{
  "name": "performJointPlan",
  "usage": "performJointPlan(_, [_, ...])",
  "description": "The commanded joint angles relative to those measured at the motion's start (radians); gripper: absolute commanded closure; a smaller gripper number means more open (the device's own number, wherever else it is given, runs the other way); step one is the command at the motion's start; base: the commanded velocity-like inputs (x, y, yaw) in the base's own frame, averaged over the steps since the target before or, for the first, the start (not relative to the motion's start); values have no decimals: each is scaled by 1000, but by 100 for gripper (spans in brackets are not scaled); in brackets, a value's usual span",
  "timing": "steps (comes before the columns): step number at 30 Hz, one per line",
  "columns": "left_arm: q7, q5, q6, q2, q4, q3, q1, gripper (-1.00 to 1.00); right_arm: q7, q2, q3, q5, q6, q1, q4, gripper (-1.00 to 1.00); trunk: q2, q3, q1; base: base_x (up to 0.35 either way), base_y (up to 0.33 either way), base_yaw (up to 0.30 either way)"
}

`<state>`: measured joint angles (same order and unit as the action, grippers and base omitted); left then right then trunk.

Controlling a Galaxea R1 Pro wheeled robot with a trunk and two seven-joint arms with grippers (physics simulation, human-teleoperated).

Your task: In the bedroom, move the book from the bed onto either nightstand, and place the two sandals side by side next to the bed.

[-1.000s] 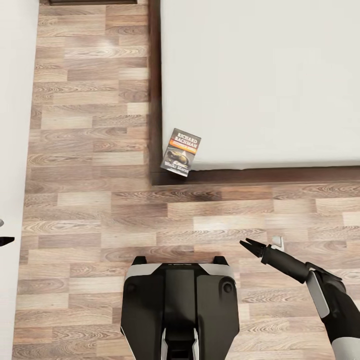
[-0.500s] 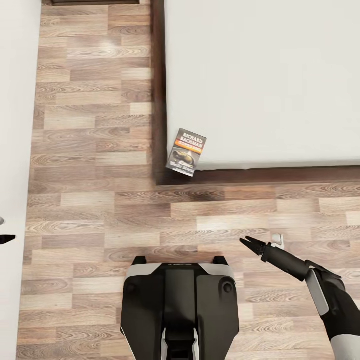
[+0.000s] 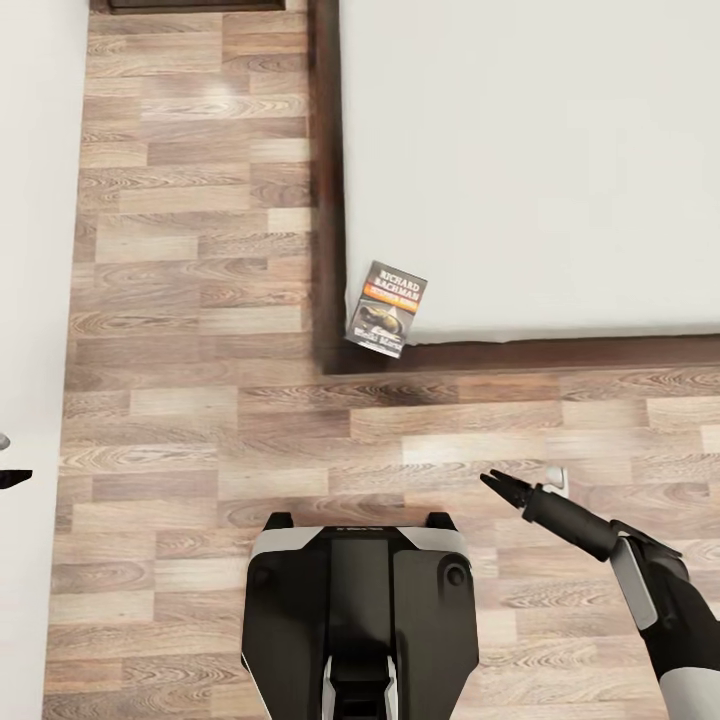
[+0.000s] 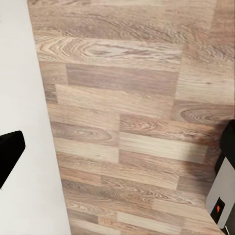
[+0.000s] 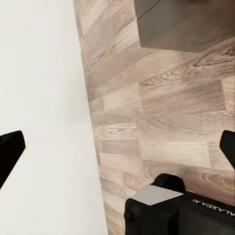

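The book (image 3: pixel 387 309) lies on the near left corner of the bed (image 3: pixel 540 170), its lower edge hanging a little over the dark frame, cover up and slightly tilted. The robot's base (image 3: pixel 360 610) stands on the wood floor (image 3: pixel 190 300) just short of that corner, with a white wall (image 3: pixel 30 250) along the left. The right gripper (image 3: pixel 503 489) hangs low over the planks to the right of the base, well apart from the book; in the right wrist view its 2 dark fingers (image 5: pixel 10 152) sit at opposite edges, so they are spread wide and hold nothing. Of the left gripper (image 3: pixel 8 462) I see only a sliver at the left edge and cannot tell how its fingers stand.

To lift the book well, I would raise the right arm to mattress height, come in toward the overhanging edge, and pinch across the thin cover there rather than press down into the mattress.

No container is in sight, only a dark furniture edge at the far left.
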<state>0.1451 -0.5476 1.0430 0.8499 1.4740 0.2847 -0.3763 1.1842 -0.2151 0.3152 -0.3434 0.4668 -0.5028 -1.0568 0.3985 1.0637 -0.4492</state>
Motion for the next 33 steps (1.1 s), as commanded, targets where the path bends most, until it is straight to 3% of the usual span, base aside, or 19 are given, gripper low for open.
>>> performJointPlan(1, [11, 9, 4, 0, 0, 1, -1, -100, 2, -1, 1, -16, 10, 0, 1, -100, 2, 1, -1, 60, 103, 0])
performJointPlan(11, [13, 12, 4, 0, 0, 0, 0, -100, 2, -3, 0, -94, 16, 0, 32, -100, 2, 1, -1, 25, 43, 0])
performJointPlan(26, [14, 13, 4, 0, 0, -1, 1, -100, 4, 1, 7, -146, 18, 0, 47, -100, 2, 1, -1, 5, 9, 0])
performJointPlan(33, [13, 15, 4, 0, 0, -2, 2, -100, 5, 11, 5, -212, 14, 0, 108, -100, 2, 1, -1, 66, 86, 0])
